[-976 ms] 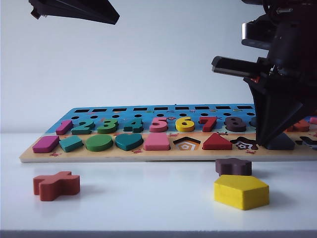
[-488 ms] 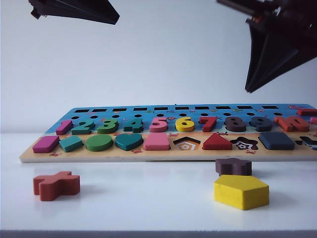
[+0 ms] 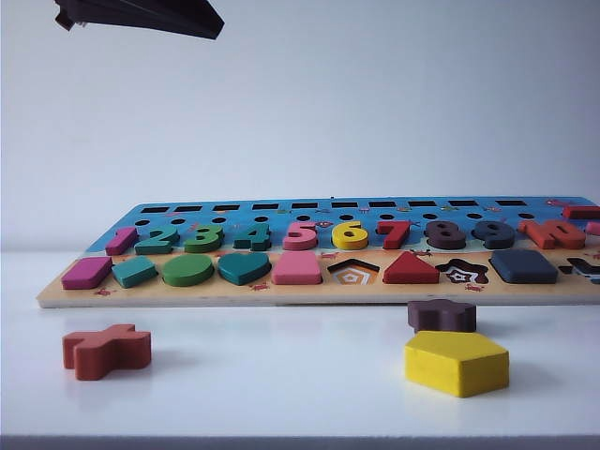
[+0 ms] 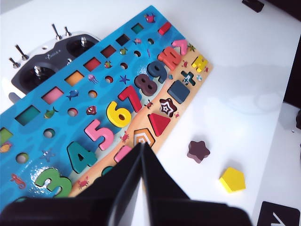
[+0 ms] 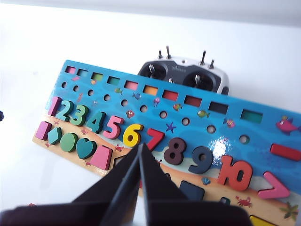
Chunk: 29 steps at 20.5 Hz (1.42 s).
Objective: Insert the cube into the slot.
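The cube [image 3: 523,265] sits flat in the slot of the puzzle board [image 3: 234,292], in the board's front row near its right end, between the star-shaped cut-out [image 3: 462,273] and a black-and-white cross cut-out [image 3: 586,268] second from the board's right end. Its sides run parallel to the board's edges; being square, it has no long axis.

The right gripper [image 5: 140,149] is out of the exterior view; its wrist view shows it raised above the board's front row, jaws pressed together and empty, with the cube [image 5: 192,190] just beside its fingertips on the board below.

The left gripper [image 4: 142,148] hangs high over the board's left part, well apart from the cube [image 4: 179,91], its fingers closed to a point and holding nothing.

On the table in front of the board lie a yellow pentagon piece [image 3: 457,362], a dark brown star piece [image 3: 442,315] and a red cross piece [image 3: 106,350].
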Each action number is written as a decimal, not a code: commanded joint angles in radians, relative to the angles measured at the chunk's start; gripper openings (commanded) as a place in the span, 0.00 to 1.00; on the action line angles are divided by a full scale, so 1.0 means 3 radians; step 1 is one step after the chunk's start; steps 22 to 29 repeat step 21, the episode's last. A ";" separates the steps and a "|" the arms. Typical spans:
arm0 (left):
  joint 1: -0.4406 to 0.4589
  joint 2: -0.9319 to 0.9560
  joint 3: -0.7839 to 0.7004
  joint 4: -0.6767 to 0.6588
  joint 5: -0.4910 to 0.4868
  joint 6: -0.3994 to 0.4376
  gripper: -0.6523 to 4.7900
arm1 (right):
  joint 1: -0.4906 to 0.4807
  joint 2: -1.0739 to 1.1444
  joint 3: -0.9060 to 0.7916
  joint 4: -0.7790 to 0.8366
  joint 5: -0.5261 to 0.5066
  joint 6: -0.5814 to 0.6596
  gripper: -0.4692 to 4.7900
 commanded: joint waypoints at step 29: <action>0.0989 -0.0523 0.0010 0.0090 -0.0367 0.0113 0.14 | 0.0003 -0.1755 -0.1326 0.0239 0.0203 -0.0211 0.07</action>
